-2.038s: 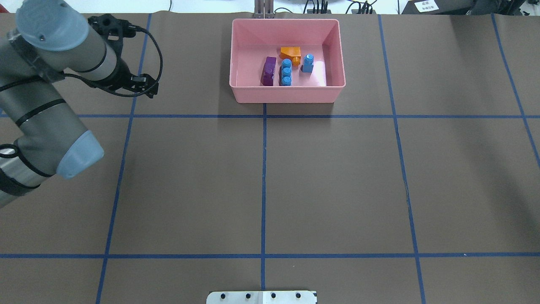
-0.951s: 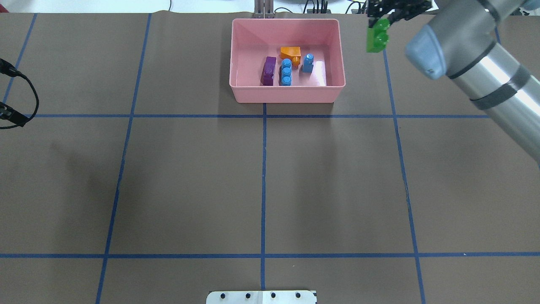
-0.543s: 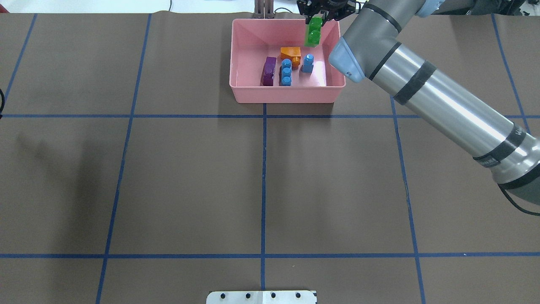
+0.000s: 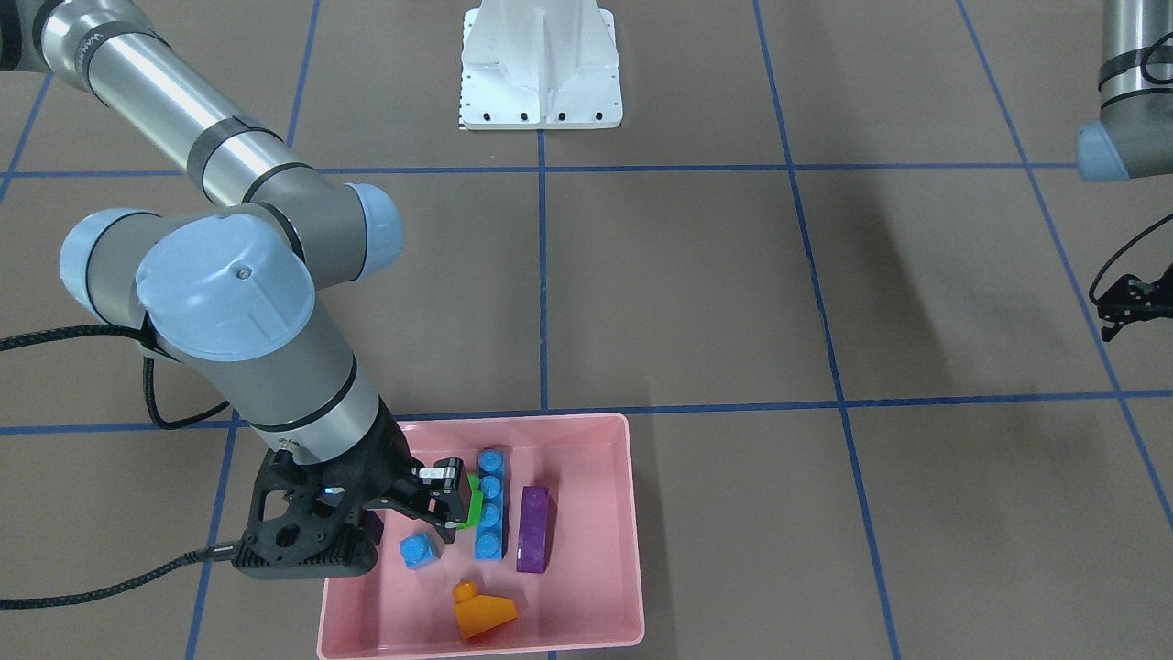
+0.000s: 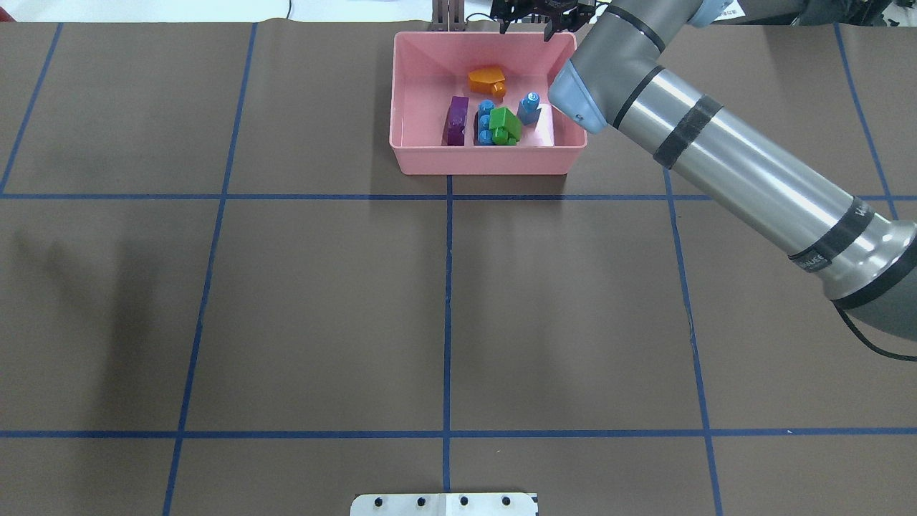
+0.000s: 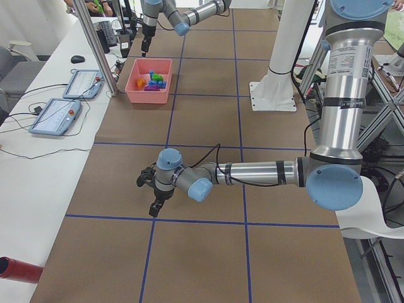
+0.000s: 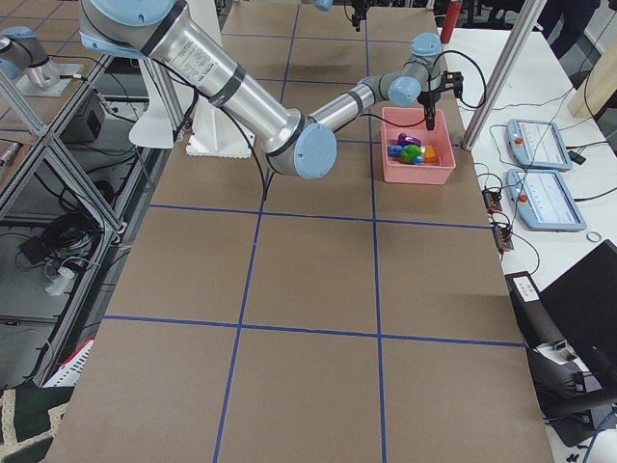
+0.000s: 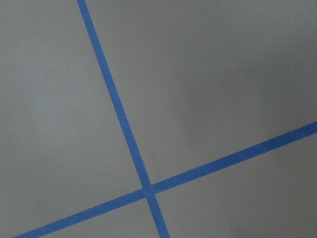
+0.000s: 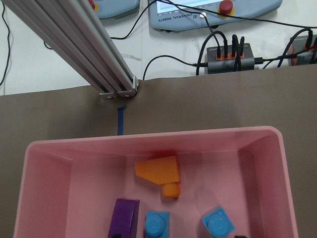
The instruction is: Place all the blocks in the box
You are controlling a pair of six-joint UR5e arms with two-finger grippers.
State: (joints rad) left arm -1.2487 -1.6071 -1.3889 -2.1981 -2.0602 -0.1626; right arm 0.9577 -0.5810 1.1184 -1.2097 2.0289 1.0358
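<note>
The pink box [image 5: 487, 161] stands at the table's far middle. In it lie the orange sloped brick [image 5: 487, 79], the small blue brick [image 5: 530, 107], the long blue brick [image 5: 485, 109], the purple brick [image 5: 456, 120] and the green brick [image 5: 505, 125], which rests against the long blue one. My right gripper [image 5: 524, 30] hangs open and empty above the box's far rim. In the front view it [image 4: 449, 502] partly hides the green brick [image 4: 474, 502]. My left gripper [image 4: 1113, 307] is far off over bare table; it is empty, but I cannot tell whether it is open or closed.
An aluminium post [image 5: 448, 14] stands just behind the box, with cables and pendants [image 9: 213, 15] beyond the table edge. The white metal base [image 4: 541, 64] is on the robot's side. Blue tape lines [image 8: 124, 129] cross the brown table.
My right gripper carried the green brick over the box, opened and let it go. The brick now lies beside the long blue one. The orange brick has shifted slightly.
</note>
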